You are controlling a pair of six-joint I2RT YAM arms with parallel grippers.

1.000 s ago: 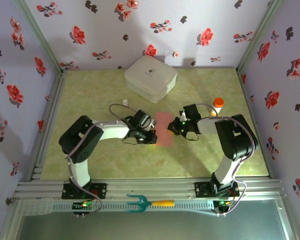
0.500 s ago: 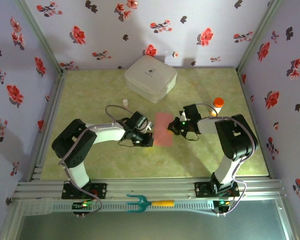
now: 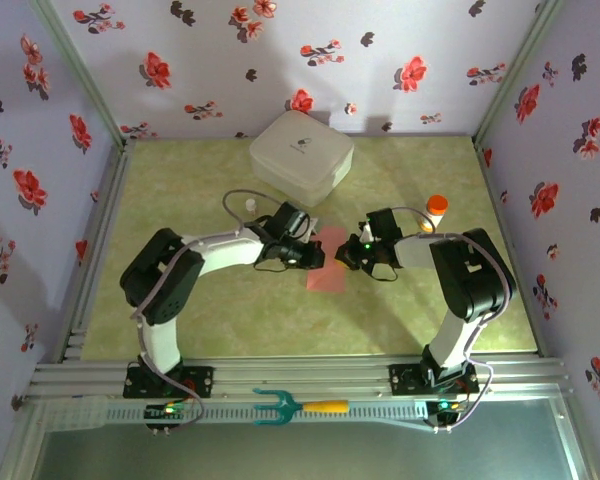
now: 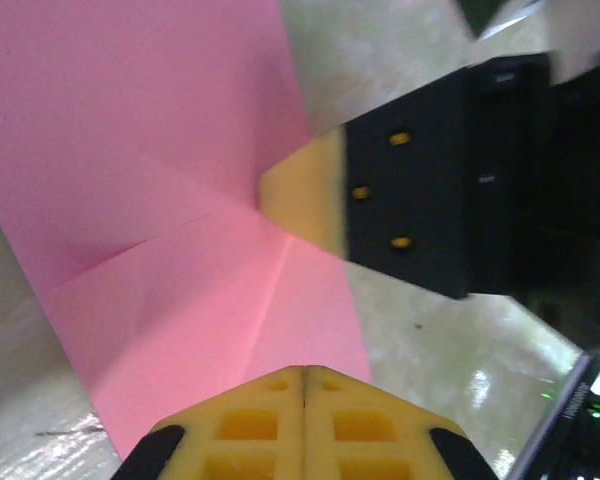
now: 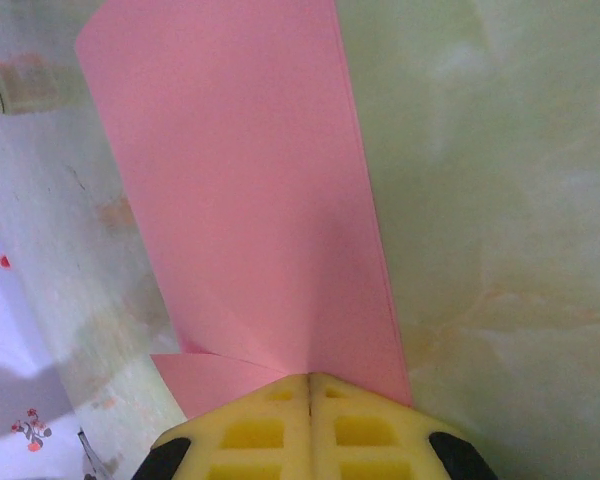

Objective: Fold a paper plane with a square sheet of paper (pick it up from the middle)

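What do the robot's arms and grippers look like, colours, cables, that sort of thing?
Both the left arm and right arm have bulky black joints joined by white links, with thin grey cables looping alongside and small green lights. The left gripper and right gripper have yellow fingers with grid-like pockets, mounted on black bodies.

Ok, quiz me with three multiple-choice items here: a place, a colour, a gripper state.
1. Where is the white rounded box? A) back of the table, beyond the square sheet of paper B) front rail C) right near corner
2. The bottle has a cap that is: A) green B) black C) orange
3. The right gripper is: A) wide open B) shut on the sheet's edge C) open around the bottle
Key: 1 A, it sits near the back wall; 2 C, the cap is orange; 3 B, its fingers meet with pink paper running out from them.
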